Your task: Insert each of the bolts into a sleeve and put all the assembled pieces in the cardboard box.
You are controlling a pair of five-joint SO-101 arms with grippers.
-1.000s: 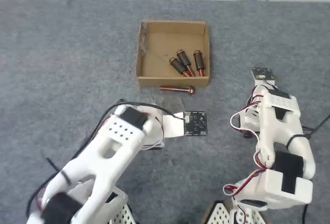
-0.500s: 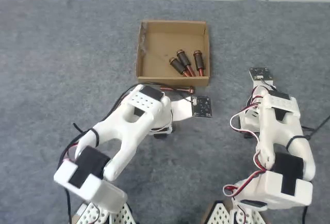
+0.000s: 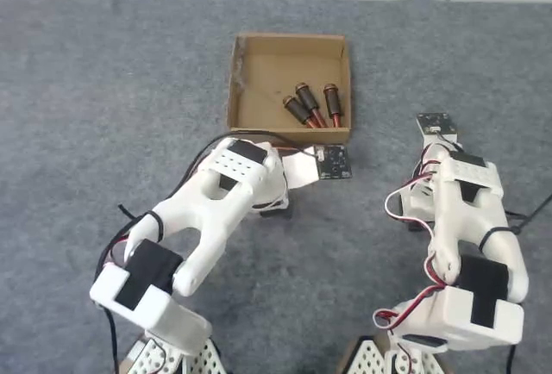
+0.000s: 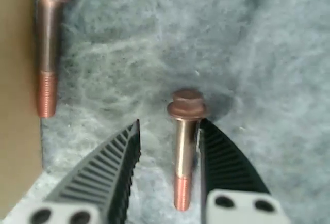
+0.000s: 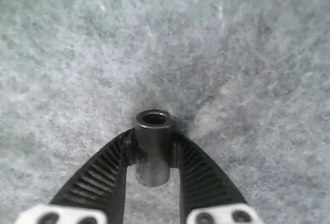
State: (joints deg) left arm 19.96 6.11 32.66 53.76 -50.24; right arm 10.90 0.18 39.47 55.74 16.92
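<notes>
1. Bolt (image 4: 184,146) lies on the grey carpet (image 4: 258,38) between the fingers of the left gripper (image 4: 169,126). Its flanged head points away from the wrist.
2. That gripper stands open around it. One ribbed finger rests against the shank, and the other is apart from it with carpet showing in the gap. Nothing is clamped.
3. A second bolt (image 4: 46,53) lies loose on the carpet close by, lengthwise along the outer wall of the cardboard box (image 4: 13,105) and just beside it.
4. From above, the left arm (image 3: 216,210) reaches to the near wall of the cardboard box (image 3: 250,64), its wrist just outside that wall.
5. Three assembled pieces (image 3: 312,104) lie together inside the box, toward one side of its floor.
6. The right gripper (image 5: 153,137) is closed on a black sleeve (image 5: 153,149), with both fingers pressed to its sides. The open bore faces up toward the wrist, over bare carpet.
7. The right arm (image 3: 466,210) sits off to the side, well apart from the box.
</notes>
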